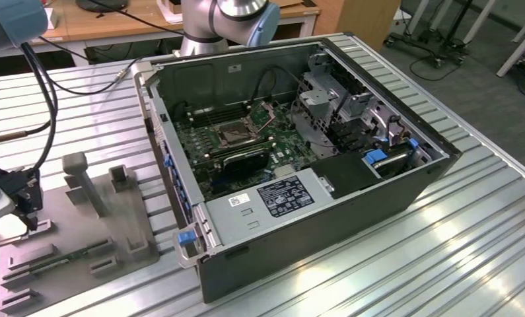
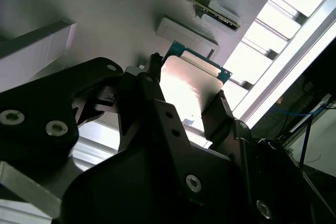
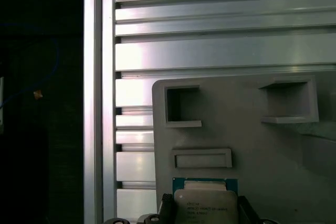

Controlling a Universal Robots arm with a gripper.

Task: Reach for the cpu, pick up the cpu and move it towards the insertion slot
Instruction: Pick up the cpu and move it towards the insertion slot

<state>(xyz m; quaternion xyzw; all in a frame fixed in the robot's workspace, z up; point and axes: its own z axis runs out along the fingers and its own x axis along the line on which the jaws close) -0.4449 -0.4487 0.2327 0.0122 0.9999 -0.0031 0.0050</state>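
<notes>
From my station, the gripper (image 3: 206,212) is clamped on the cpu (image 3: 205,205). Its black fingers (image 3: 167,211) press against two opposite edges of the chip, and the silvery top faces up in both wrist views. The chip sits right over the grey tray (image 3: 262,150), just beside a shallow rectangular recess (image 3: 202,158). It has left the tray.

In the second wrist view, a green memory stick (image 2: 210,10) lies in the tray a little beyond the chip.

In the exterior view the gripper hangs at the far left edge over that tray. A black cable (image 1: 46,99) loops down to it from above. One grey post stands upright on the tray, between the gripper and the open computer case (image 1: 333,198).

The case lies on the ribbed metal surface (image 1: 456,264). Its near wall (image 1: 156,145) rises between the tray and the board inside. The insertion slot (image 1: 236,135) is on that board, well apart from the gripper, with long black memory slots close on either side of it. A blue latch (image 1: 189,239) sticks out at the case's near corner (on the tray side).
</notes>
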